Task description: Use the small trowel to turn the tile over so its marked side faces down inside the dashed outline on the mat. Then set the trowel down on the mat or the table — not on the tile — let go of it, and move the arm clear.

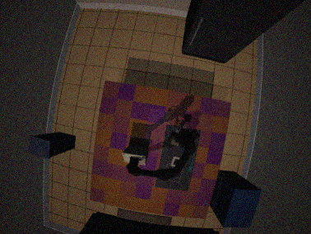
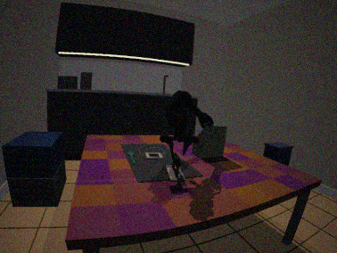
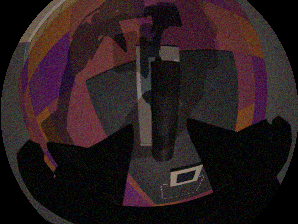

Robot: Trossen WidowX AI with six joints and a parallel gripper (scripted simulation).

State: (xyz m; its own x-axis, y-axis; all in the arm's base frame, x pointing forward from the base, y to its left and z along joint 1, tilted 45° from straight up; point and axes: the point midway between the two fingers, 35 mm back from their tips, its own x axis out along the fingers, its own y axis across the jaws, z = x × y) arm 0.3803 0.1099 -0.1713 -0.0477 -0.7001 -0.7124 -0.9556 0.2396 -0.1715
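Black fingers (image 1: pixel 180 123) (image 2: pixel 177 153) stand fairly wide, one on each side of a dark handle (image 3: pixel 165 110), holding it. The handle, which looks like the trowel's, runs lengthwise through the gap between them; the blade is too dark to make out. Just beside the handle, also between the fingers as the wrist view shows it, lies a pale strip (image 2: pixel 168 173) (image 3: pixel 144 110), with a small pale patch past the handle's far end.

The tile (image 2: pixel 149 155) (image 3: pixel 173 180), a pale border around a dark middle, lies flat on the grey mat (image 1: pixel 173 181) (image 2: pixel 143 169) (image 3: pixel 210 80), off to one side of the fingers and apart from them. In the wrist view it partly overlaps the dashed outline (image 3: pixel 162 193); which of its sides is the marked one cannot be told.

A thin teal thing (image 2: pixel 131 157) lies near the mat's edge, farther from the fingers than the tile. The arm (image 1: pixel 188 152) (image 2: pixel 182 113) reaches over the mat, its fingers low above the near end by the pale strip. On the other side of the fingers from the tile, the patchwork surface (image 1: pixel 107 189) (image 2: pixel 147 214) (image 3: pixel 85 120) carries a dark shadow of the arm. A grey panel (image 2: pixel 214 142) stands upright on the surface, apart from the fingers.
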